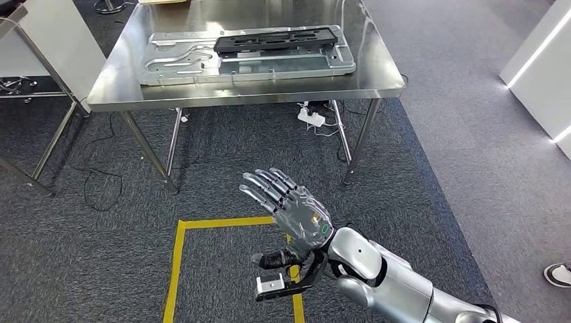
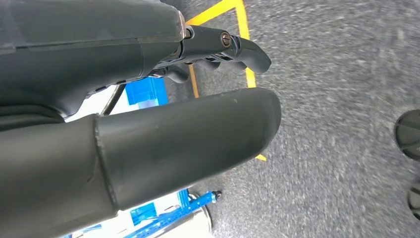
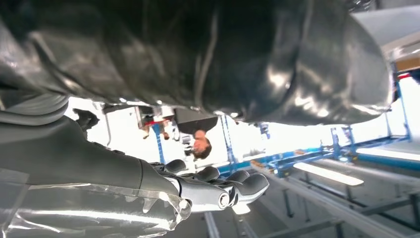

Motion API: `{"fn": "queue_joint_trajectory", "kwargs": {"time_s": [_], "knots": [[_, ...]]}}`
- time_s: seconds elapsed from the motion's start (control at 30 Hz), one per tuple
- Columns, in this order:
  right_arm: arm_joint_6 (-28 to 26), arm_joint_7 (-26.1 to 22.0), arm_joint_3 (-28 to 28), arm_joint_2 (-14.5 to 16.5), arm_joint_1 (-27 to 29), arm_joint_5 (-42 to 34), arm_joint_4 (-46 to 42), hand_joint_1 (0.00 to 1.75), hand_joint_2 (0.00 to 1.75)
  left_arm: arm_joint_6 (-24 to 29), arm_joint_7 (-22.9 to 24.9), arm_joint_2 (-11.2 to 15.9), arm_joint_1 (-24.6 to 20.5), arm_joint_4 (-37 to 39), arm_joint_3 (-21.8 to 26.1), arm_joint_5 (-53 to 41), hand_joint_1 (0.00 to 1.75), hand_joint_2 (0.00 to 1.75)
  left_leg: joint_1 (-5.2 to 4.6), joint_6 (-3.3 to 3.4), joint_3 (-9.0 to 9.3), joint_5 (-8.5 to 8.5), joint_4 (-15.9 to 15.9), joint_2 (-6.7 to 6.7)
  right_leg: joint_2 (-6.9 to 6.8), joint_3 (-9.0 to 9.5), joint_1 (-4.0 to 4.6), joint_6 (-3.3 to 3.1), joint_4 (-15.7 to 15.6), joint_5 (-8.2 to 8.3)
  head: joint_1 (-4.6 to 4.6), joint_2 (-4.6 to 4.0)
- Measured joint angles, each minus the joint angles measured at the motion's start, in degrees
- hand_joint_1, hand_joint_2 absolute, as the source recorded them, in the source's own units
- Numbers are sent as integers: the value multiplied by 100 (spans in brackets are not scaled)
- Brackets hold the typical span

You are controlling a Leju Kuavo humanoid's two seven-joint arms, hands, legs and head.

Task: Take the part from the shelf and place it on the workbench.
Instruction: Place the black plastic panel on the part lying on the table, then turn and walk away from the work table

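A long silver stamped metal part [image 1: 202, 64] lies flat on the steel workbench [image 1: 249, 93] at the back of the head view, with a black plastic part [image 1: 276, 40] resting on its right half. My right hand [image 1: 289, 208] is raised over the carpet well in front of the workbench, palm turned away, fingers spread, holding nothing. In the right wrist view the same hand [image 3: 148, 193] shows its fingers stretched out and empty. My left hand [image 2: 148, 99] hangs over the grey carpet with its thumb and fingers extended and nothing in them.
A yellow tape square [image 1: 180, 262] marks the carpet under my right hand. A white power strip [image 1: 312, 118] and cables lie below the workbench. A second steel table [image 1: 47, 40] stands left, a white cabinet [image 1: 545, 60] right. A person's shoe [image 1: 557, 274] is at the right edge.
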Motion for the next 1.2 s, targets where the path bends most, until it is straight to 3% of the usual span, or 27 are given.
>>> {"fn": "queue_joint_trajectory", "kwargs": {"time_s": [0.07, 0.13, 0.23, 0.3, 0.37, 0.4, 0.43, 0.47, 0.53, 0.6, 0.67, 0.7, 0.77, 0.83, 0.9, 0.97, 1.0, 1.03, 1.13, 1.2], "knots": [[-34, -3, 20, -1, 49, 53, -47, 0, 0, 0, -4, 29, 12, 0, -4, -20, 0, 0, -7, 23, 523, 221, -779, 132, -87, -40, 2, 39, 66, -10, 0, 0], [-57, -2, 34, -1, 63, 83, -83, 0, 0, 0, -7, 45, 15, 0, -10, -29, 0, 0, -46, 104, 757, 290, -1191, 244, -163, -47, 25, 98, 111, -25, 2, 0], [-84, 6, 42, -3, 69, 106, -130, 0, 0, 43, 32, 79, 26, 1, -21, -55, 0, 0, -50, 230, 724, 296, -1254, 150, -235, -43, 39, 200, 152, -50, 5, 0], [-83, 11, 46, -10, 64, 105, -194, 0, 0, 107, 110, 133, 42, 2, -35, -82, 0, 0, -34, 314, 700, 339, -1291, 53, -51, -127, 12, 266, 365, -225, 7, 0], [-44, 7, 49, -17, 53, 65, -235, 0, 0, 133, 143, 202, 65, 2, -46, -85, 0, 0, -34, 372, 658, 384, -1299, -35, 201, -432, 1, 285, 1022, -613, 8, 0], [-20, 5, 49, -20, 47, 36, -244, 0, 0, 135, 140, 242, 78, 2, -48, -80, 0, 0, -42, 389, 627, 403, -1294, -91, 257, -626, 1, 282, 1427, -792, 7, 0], [0, 5, 50, -20, 41, 15, -246, 0, 0, 134, 134, 274, 91, 2, -48, -74, 0, 0, -49, 395, 602, 416, -1287, -149, 273, -764, 2, 276, 1711, -875, 7, 0], [13, 6, 50, -20, 35, -2, -247, 0, 0, 132, 129, 302, 103, 2, -48, -72, 0, 0, -57, 396, 583, 427, -1277, -217, 282, -816, 2, 264, 1810, -845, 7, 0], [18, 6, 52, -20, 15, -14, -259, 0, 0, 132, 111, 345, 122, 2, -47, -62, 0, 0, -70, 390, 575, 437, -1254, -359, 348, -565, 6, 212, 1292, -464, 7, 0], [4, 6, 52, -31, -4, -59, -296, 0, 0, 134, 52, 369, 128, 2, -44, -53, 0, 0, -71, 360, 558, 456, -1238, -490, 636, -208, 4, 129, 515, -132, 6, 0], [-43, -2, 50, -96, -4, -162, -376, 0, 0, 134, -52, 386, 133, 2, -40, -61, 0, 0, -37, 292, 494, 497, -1235, -605, 847, -99, 14, 84, 194, -63, 11, 0], [-81, -15, 45, -146, 6, -225, -426, 0, 0, 130, -107, 394, 139, 2, -36, -69, 0, 0, -18, 247, 464, 523, -1243, -668, 842, -109, 29, 79, 168, -48, 14, 0], [-159, -75, 22, -244, 20, -312, -533, 0, 0, 104, -186, 416, 169, 4, -24, -81, 0, 0, -17, 164, 437, 568, -1295, -771, 708, -77, 11, 51, 77, 6, 17, 0], [-205, -147, 1, -298, 31, -334, -601, 0, 0, 70, -210, 439, 185, 5, -12, -87, 0, 0, -44, 109, 358, 454, -1155, -563, 548, -12, -30, 8, -64, 82, 11, 0], [-220, -208, -9, -324, 55, -333, -629, 0, 0, 44, -210, 458, 179, 6, 4, -89, 0, 0, -35, 73, 86, 107, -567, -239, 380, 10, -24, -13, -119, 113, 5, 0], [-218, -264, -15, -341, 85, -331, -638, 0, 0, 26, -203, 468, 173, 7, 21, -93, 0, 0, -22, 40, -190, -150, 45, -133, 208, -7, -12, -16, -109, 112, 4, 0], [-207, -288, -17, -347, 92, -325, -638, 0, 0, 20, -189, 467, 176, 7, 27, -96, 0, 0, -19, 33, -199, -137, 115, -108, 126, -16, -10, -14, -99, 108, 4, 0], [-193, -308, -17, -349, 90, -319, -638, 0, 0, 16, -168, 466, 181, 7, 32, -97, 0, 0, -17, 34, -95, -32, -28, -80, 49, -23, -8, -8, -88, 103, 4, 0], [-153, -320, -16, -348, 48, -309, -638, 0, 0, 19, -46, 464, 183, 7, 52, -129, 0, 0, -49, 98, 553, 369, -1106, 165, -142, -21, 20, 52, -40, 62, 7, 0], [-141, -315, -15, -348, 11, -309, -638, 0, 0, 24, 35, 463, 185, 7, 57, -177, 0, 0, -85, 162, 697, 410, -1398, 233, -243, -16, 49, 113, -16, 34, 12, 0]]}}
